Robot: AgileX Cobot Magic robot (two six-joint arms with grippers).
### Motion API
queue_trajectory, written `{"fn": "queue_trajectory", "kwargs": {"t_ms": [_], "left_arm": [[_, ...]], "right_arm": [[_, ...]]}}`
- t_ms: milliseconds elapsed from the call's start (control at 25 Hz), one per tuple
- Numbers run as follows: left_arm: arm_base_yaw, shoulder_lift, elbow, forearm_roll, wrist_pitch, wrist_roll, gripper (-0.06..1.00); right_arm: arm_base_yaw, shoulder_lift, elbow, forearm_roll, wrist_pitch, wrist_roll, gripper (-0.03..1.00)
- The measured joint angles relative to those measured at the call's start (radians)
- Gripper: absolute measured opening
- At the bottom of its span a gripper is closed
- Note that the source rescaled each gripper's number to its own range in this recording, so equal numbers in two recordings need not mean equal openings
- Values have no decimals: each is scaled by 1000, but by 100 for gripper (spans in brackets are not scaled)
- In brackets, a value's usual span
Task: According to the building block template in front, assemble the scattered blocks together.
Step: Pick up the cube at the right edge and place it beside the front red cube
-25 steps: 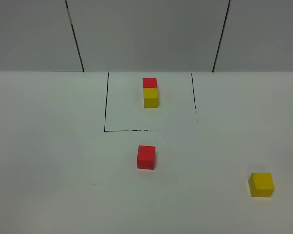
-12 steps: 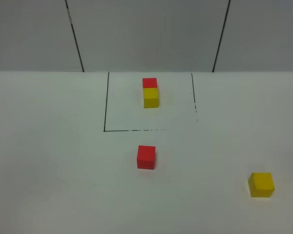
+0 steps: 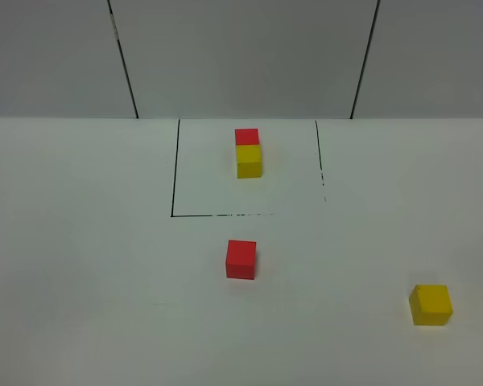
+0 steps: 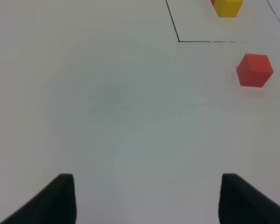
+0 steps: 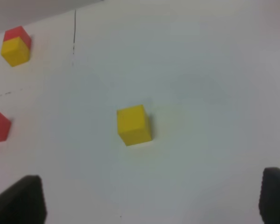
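I see no change: red block (image 3: 241,260) and yellow block (image 3: 431,305) sit apart before the template (image 3: 248,153); both arms' jaws spread, assembly unstarted.

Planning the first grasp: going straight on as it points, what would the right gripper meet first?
Probably the loose yellow cube, slightly off-centre ahead of the right gripper; depth is unclear.

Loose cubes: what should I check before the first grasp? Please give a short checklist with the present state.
1. Template pair sits inside black frame, red behind yellow: ok.
2. Loose red cube unobstructed, outside frame: ok.
3. Loose yellow cube unobstructed, far from red: ok.
4. Left gripper open, empty: ok.
5. Right gripper open, empty: ok.
6. Both joined like the template: not ok.
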Motion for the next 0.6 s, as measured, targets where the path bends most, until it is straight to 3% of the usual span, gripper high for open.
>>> {"fn": "queue_trajectory", "kwargs": {"t_ms": [600], "left_arm": [[0, 0, 0, 0, 0, 0, 38]], "right_arm": [[0, 0, 0, -1, 0, 0, 82]]}}
